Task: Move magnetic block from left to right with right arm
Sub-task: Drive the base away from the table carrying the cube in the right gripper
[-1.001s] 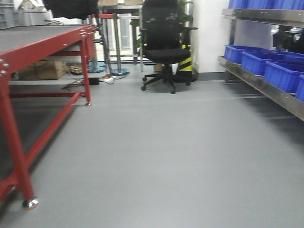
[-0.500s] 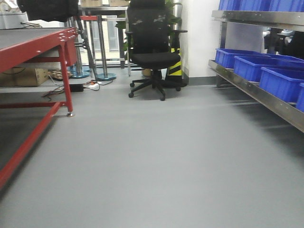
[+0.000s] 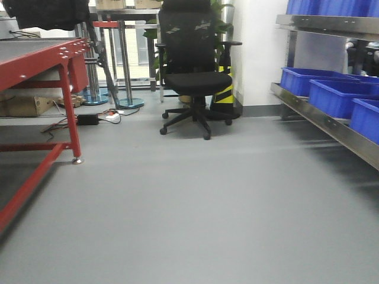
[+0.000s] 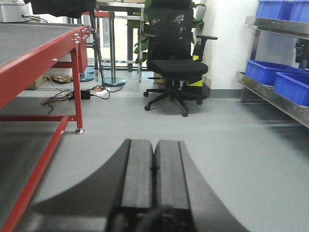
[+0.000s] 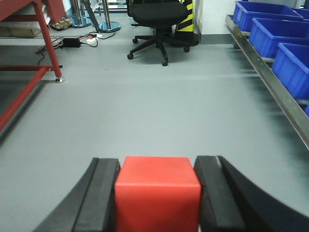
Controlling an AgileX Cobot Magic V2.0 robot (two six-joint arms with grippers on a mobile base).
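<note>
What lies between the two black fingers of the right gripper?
The small bright-red matte cube fills the gap of the right gripper, touching both black fingers, as the right wrist view shows.

Middle: open grey floor (image 3: 195,201), wide passage
Left: red bench (image 3: 37,58), legs and low rail
Ahead: black office chair (image 3: 195,80)
Right: steel shelf (image 3: 329,121) with blue bins (image 3: 334,97)

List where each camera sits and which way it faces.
Exterior front-facing: on the robot's front, facing forward over the grey floor to the office chair; no robot parts show.
Left wrist: behind the left gripper, shut and empty, facing the same chair.
Right wrist: behind the right gripper, shut on the magnetic block, angled down at the floor.
Shared: all three show the chair, the red table and blue bins.
</note>
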